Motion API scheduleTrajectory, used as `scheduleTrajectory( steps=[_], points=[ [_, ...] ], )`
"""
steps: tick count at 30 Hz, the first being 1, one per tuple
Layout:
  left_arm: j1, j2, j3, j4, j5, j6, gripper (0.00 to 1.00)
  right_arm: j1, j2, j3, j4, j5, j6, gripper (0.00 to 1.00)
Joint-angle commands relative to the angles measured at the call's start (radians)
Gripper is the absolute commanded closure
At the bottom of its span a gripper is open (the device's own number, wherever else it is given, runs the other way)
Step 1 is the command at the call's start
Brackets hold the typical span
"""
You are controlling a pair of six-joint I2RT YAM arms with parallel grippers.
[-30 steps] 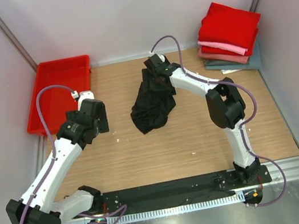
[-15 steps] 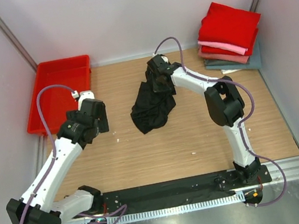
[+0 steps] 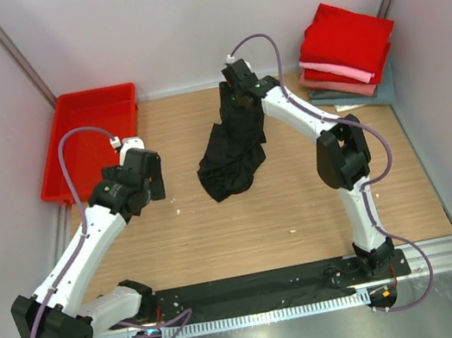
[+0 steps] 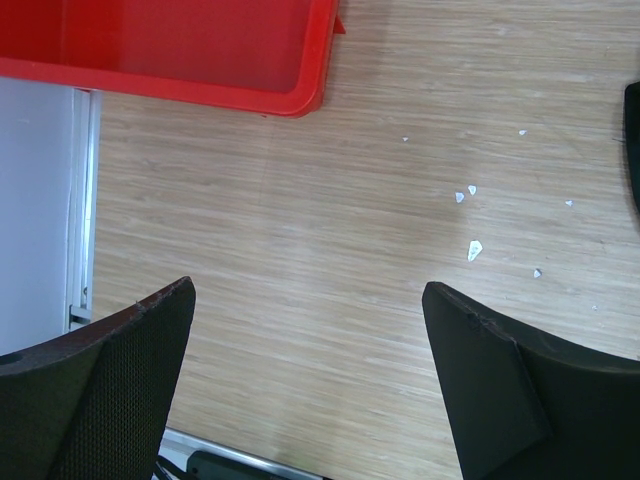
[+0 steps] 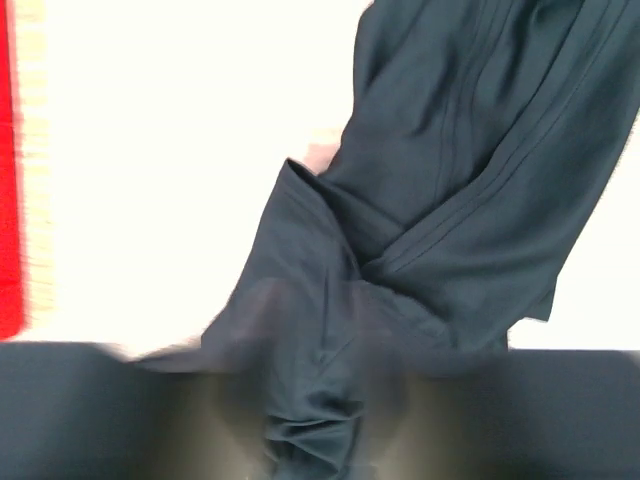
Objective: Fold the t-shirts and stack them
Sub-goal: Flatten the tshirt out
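Note:
The black t-shirt [image 3: 231, 157] hangs bunched from my right gripper [image 3: 238, 101] at the table's middle back, its lower end resting on the wood. In the right wrist view the black t-shirt [image 5: 430, 210] fills the middle and upper right of the frame, pinched between my blurred fingers [image 5: 130, 410]. The stack of folded t-shirts [image 3: 346, 56] lies at the back right: bright red on top, then pink, dusty-rose and grey-teal. My left gripper [image 3: 147, 176] is open and empty at the left; in its wrist view its fingers [image 4: 100, 390] stand wide apart above bare wood.
A red plastic tray [image 3: 64, 167] sits at the back left, and its corner shows in the left wrist view [image 4: 300, 95]. Small white crumbs [image 4: 472, 250] lie on the wood. Walls close in the left, back and right sides.
My right gripper has risen and moved toward the back, lifting the shirt's top end higher. The left arm has barely moved.

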Motion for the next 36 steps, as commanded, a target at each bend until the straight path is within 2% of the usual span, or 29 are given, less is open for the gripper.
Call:
scheduleTrajectory(
  steps=[1, 4, 9, 17, 20, 21, 23, 24, 25, 31, 36],
  points=[
    [0.003, -0.004, 0.016, 0.029, -0.022, -0.011, 0.05, -0.014, -0.018, 0.049, -0.063, -0.021, -0.042, 0.46],
    [0.003, -0.002, 0.016, 0.027, -0.019, -0.011, 0.05, -0.014, 0.036, 0.006, -0.07, -0.049, -0.05, 0.43],
    [0.003, 0.001, 0.016, 0.029, -0.021, -0.01, 0.05, -0.014, 0.037, -0.12, 0.002, -0.04, -0.042, 0.43],
    [0.003, 0.001, 0.016, 0.027, -0.024, -0.01, 0.05, -0.014, 0.076, -0.119, 0.008, -0.05, -0.053, 0.43],
    [0.003, 0.001, 0.015, 0.026, -0.029, -0.011, 0.05, -0.014, 0.074, -0.117, 0.012, -0.046, -0.05, 0.59],
    [0.003, 0.002, 0.015, 0.026, -0.027, -0.011, 0.05, -0.014, 0.068, -0.115, 0.009, -0.04, -0.05, 0.72],
    [0.003, 0.004, 0.015, 0.026, -0.029, -0.011, 0.05, -0.014, 0.048, -0.114, 0.007, -0.024, -0.052, 0.83],
    [0.003, 0.004, 0.015, 0.026, -0.029, -0.011, 0.05, -0.014, 0.042, -0.105, -0.01, -0.018, -0.052, 0.96],
    [0.003, 0.005, 0.015, 0.024, -0.029, -0.011, 0.05, -0.014, 0.025, -0.094, -0.022, -0.012, -0.058, 0.99],
    [0.003, 0.008, 0.015, 0.024, -0.029, -0.011, 0.05, -0.008, -0.045, 0.051, -0.171, -0.003, -0.087, 0.99],
    [0.003, 0.013, 0.015, 0.023, -0.029, -0.01, 0.05, 0.004, -0.142, 0.3, -0.278, -0.066, -0.093, 0.99]
  ],
)
